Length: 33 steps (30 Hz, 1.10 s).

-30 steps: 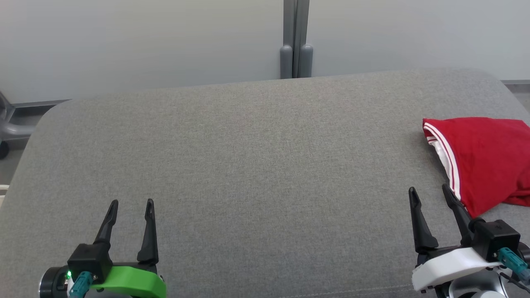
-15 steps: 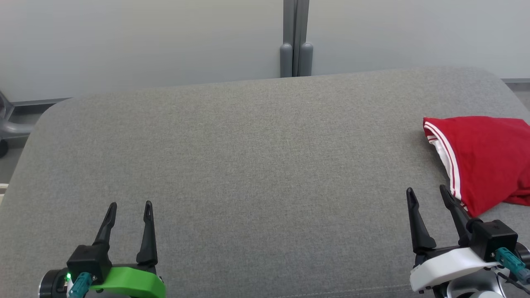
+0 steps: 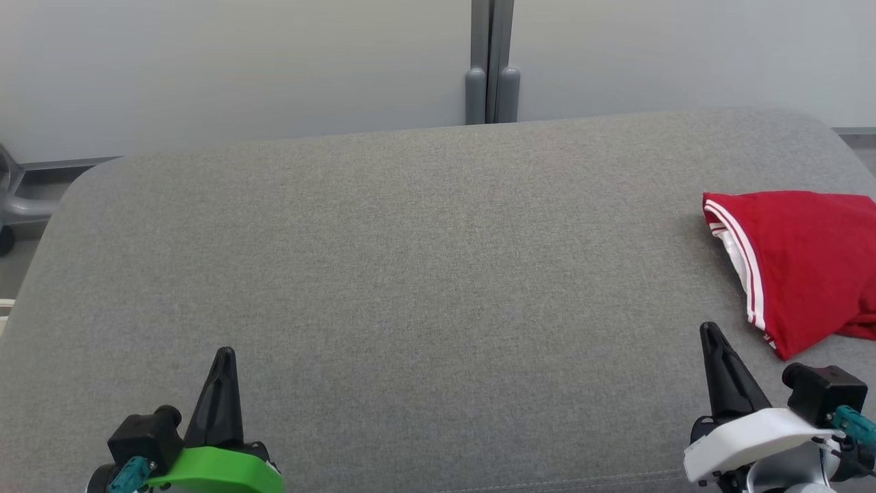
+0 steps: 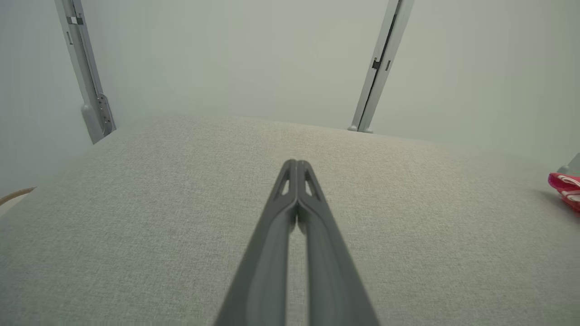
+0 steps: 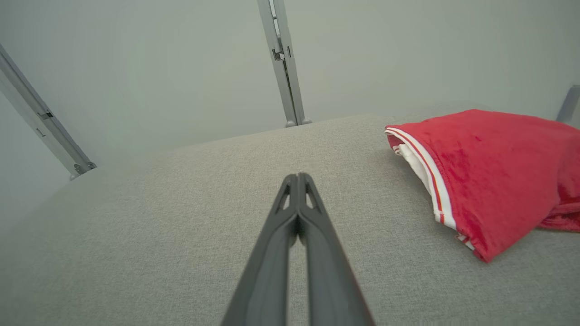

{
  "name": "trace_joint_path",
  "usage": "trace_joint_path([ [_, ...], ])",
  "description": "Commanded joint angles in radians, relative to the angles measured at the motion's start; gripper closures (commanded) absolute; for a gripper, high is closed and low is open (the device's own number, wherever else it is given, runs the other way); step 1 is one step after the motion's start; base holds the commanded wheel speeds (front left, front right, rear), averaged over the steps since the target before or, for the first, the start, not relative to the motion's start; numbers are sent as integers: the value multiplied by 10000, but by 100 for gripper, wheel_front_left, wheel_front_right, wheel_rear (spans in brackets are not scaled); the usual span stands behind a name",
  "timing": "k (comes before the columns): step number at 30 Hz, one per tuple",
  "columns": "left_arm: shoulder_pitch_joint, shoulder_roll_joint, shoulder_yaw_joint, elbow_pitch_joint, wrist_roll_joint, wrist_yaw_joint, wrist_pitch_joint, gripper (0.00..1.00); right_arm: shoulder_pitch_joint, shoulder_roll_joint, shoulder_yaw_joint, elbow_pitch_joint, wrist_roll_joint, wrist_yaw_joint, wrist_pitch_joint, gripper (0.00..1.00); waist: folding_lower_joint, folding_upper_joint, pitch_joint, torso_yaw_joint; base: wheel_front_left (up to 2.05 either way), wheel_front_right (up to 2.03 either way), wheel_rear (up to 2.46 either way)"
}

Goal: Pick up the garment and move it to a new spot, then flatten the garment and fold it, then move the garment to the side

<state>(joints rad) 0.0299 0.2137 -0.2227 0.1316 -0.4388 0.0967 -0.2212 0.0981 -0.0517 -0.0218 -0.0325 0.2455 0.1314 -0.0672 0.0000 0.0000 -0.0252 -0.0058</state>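
Observation:
The garment (image 3: 804,263) is red with a white-striped edge and lies folded at the right end of the grey padded surface (image 3: 424,260). In the right wrist view the garment (image 5: 494,174) sits to the right of my fingers, a short way off. My right gripper (image 3: 708,332) is shut and empty, left of the garment's near corner. My left gripper (image 3: 224,354) is shut and empty near the front left. The left wrist view has its fingertips pressed together, left gripper (image 4: 297,162), and a sliver of the garment (image 4: 566,189) at the far right.
A pale wall with a grey vertical post (image 3: 491,65) stands behind the surface. A grey chair base (image 3: 17,205) sits on the floor at the far left. The surface's front seam (image 3: 547,479) runs along the bottom.
Both grippers have gone from open to shut, with nothing between the fingers. Both have drawn slightly lower in the head view. The garment has not moved.

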Motion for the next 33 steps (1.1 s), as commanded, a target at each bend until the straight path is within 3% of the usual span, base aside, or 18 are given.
trace_joint_path([
  [1,-270,21,77,-105,-376,-86,-12,100,-310,-119,-106,-14,468,-1,106,100,0,0,4,1,0,0,0],
  [12,-673,-252,36,313,-2357,-478,-66,100,-901,-342,-538,801,2764,-2,778,100,0,0,36,7,0,0,0],
  [33,-1151,-641,-19,706,-5200,-999,-158,100,-1716,-548,-1299,1913,5957,-4,1830,100,0,0,95,19,0,0,0],
])
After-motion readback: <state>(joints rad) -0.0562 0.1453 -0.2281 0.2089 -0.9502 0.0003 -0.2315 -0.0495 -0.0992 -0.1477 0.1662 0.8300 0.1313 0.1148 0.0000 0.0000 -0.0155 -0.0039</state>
